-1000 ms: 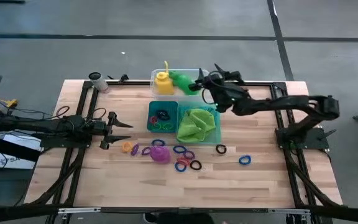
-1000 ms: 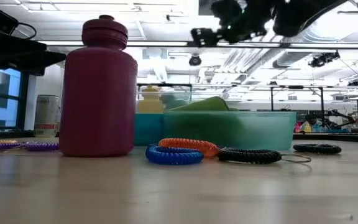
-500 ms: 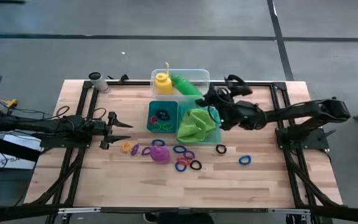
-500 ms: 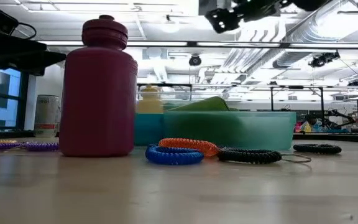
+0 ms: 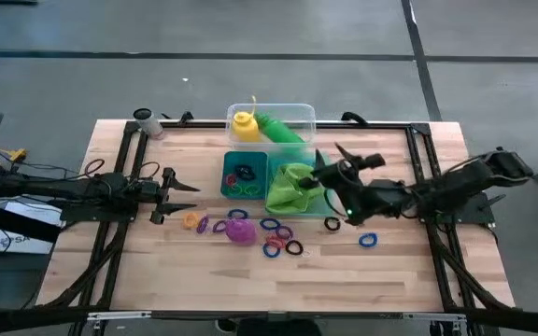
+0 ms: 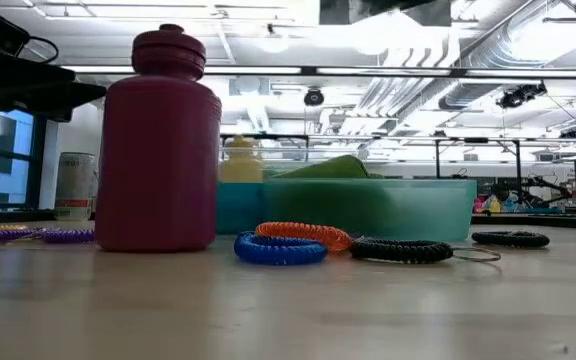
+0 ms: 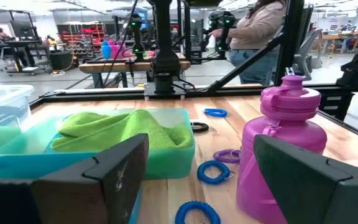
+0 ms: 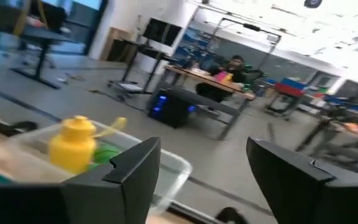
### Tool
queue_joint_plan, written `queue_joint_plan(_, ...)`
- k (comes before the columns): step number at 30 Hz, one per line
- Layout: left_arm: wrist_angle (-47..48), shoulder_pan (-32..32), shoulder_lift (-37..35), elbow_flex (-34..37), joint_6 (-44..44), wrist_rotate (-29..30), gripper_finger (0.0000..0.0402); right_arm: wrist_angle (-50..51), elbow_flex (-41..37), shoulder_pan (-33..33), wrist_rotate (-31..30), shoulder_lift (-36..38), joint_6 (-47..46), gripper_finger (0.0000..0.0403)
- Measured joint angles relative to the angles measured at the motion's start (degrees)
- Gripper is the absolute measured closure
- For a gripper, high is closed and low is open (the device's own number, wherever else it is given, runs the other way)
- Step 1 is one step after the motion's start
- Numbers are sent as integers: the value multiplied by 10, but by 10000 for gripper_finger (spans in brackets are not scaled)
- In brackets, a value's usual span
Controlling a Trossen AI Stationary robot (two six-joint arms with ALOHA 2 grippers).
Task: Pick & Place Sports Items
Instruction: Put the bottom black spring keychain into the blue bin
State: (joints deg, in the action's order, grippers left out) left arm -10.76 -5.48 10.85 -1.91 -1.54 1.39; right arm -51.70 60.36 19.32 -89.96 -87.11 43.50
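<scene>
A yellow bottle [image 5: 243, 123] and a green bottle [image 5: 278, 128] lie in the clear tub [image 5: 304, 114] at the far edge. A lime-green cloth [image 5: 292, 185] fills the right half of the teal tray [image 5: 227, 191], and a few rings [image 5: 241, 177] lie in the left half. The purple bottle [image 5: 240, 231] stands upright on the table among more rings [image 5: 278, 241]. My right gripper [image 5: 328, 159] hovers open above the tray's right edge, pointing level toward the tub, with nothing between its fingers. My left gripper [image 5: 183, 187] waits open, left of the tray.
A blue ring [image 5: 369, 240] and a black ring [image 5: 332, 223] lie right of the tray. A small can [image 5: 144, 119] stands at the far left corner. Black frame rails run along both sides of the table. Bare wood shows along the near edge.
My right gripper has swung away from the clear tub toward the table's near and right side, and it has left the top of the low view. The green bottle stays in the tub. The bottles, rings and tray have not moved.
</scene>
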Motion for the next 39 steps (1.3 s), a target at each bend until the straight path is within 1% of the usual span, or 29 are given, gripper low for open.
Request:
queue_joint_plan(5,0,0,0,0,0,0,165,7,0,47,10,-3,-80,235)
queue_joint_plan(7,0,0,0,0,0,0,165,23,0,68,36,-3,-114,242)
queue_joint_plan(9,0,0,0,0,0,0,165,55,0,89,80,-3,-169,248)
queue_joint_plan(12,0,0,0,0,0,0,165,124,0,115,174,-4,-279,257)
queue_joint_plan(15,0,0,0,0,0,0,165,195,0,125,293,-4,-397,264)
queue_joint_plan(19,0,0,0,0,0,0,165,312,0,114,501,-4,-559,273)
queue_joint_plan(21,0,0,0,0,0,0,165,367,0,100,588,-4,-629,277)
queue_joint_plan(23,0,0,0,0,0,0,165,416,0,87,651,-4,-685,281)
queue_joint_plan(25,0,0,0,0,0,0,165,465,0,78,697,-4,-725,284)
queue_joint_plan(28,0,0,0,0,0,0,165,525,0,72,738,-4,-765,290)
queue_joint_plan(33,0,0,0,0,0,0,165,602,0,72,778,-4,-796,297)
queue_joint_plan(35,0,0,0,0,0,0,165,622,0,72,786,-4,-803,298)
queue_joint_plan(39,0,0,0,0,0,0,165,631,0,78,781,-7,-796,298)
